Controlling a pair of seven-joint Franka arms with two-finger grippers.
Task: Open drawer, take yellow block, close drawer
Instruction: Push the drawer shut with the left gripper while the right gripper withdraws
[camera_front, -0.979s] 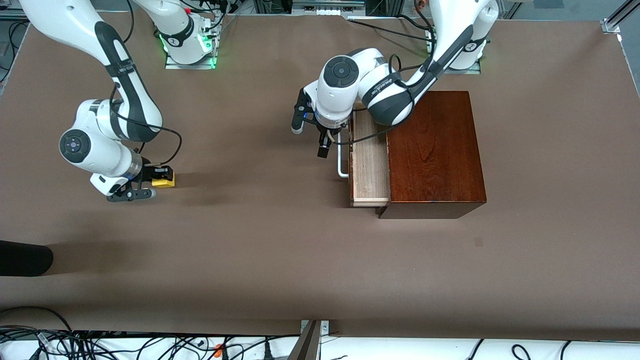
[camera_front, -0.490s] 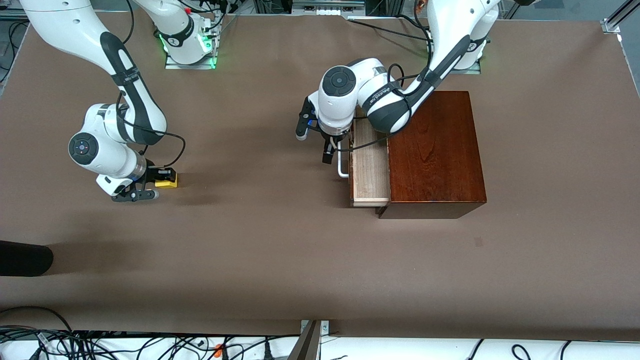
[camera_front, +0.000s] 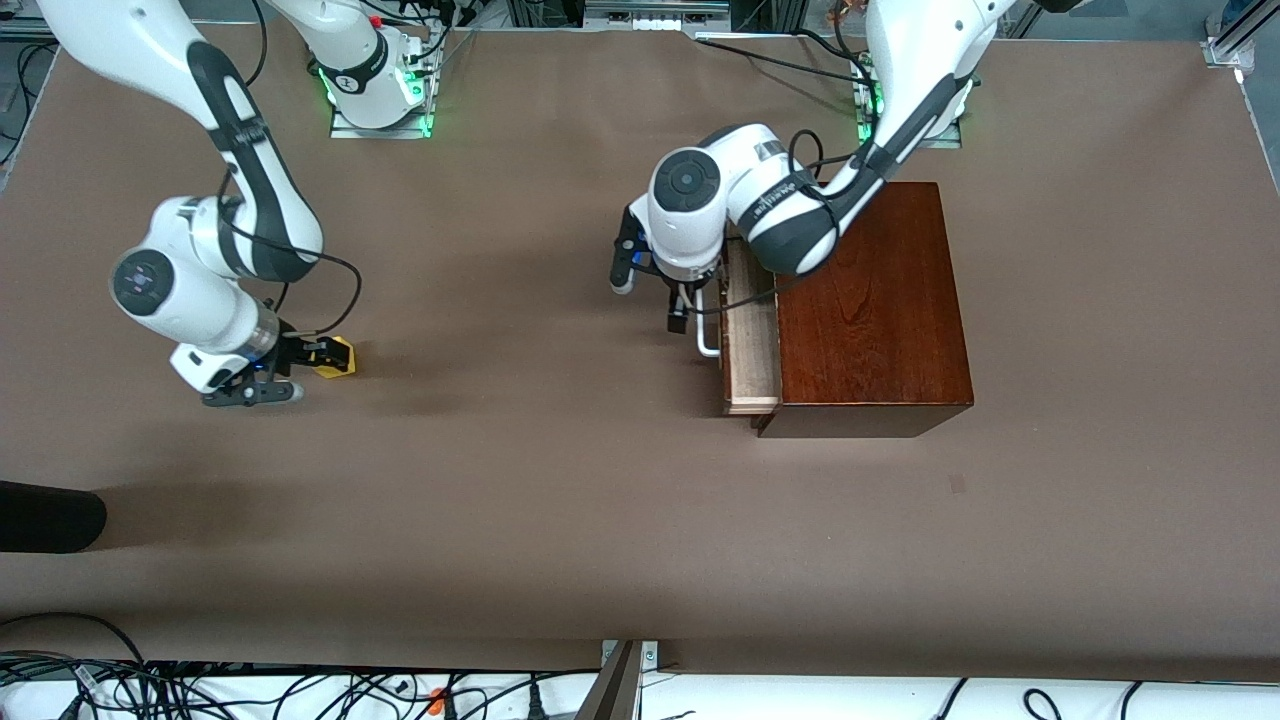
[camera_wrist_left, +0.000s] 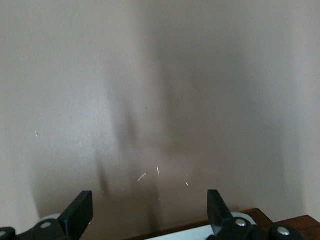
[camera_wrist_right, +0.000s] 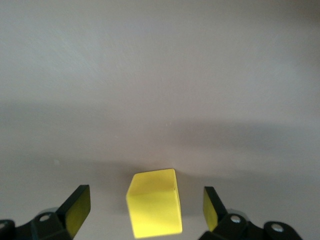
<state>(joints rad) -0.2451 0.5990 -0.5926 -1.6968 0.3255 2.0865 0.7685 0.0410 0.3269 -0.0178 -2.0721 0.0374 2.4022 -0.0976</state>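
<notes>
Jaws of both spread: right gripper (camera_wrist_right: 142, 212) clear of yellow block (camera_wrist_right: 154, 209); left gripper (camera_front: 686, 312) at drawer (camera_front: 750, 335) handle (camera_front: 706, 330); drawer part-open, push-in judged needed next.

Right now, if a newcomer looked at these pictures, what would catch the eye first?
The yellow block lies on the table toward the right arm's end, between the fingers of the open right gripper. The open left gripper is at the white handle of the drawer, which stands partly open.

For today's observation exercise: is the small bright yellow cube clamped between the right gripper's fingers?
No: in the right wrist view the small bright yellow cube sits on the table with gaps to both fingers of the open right gripper.
</notes>
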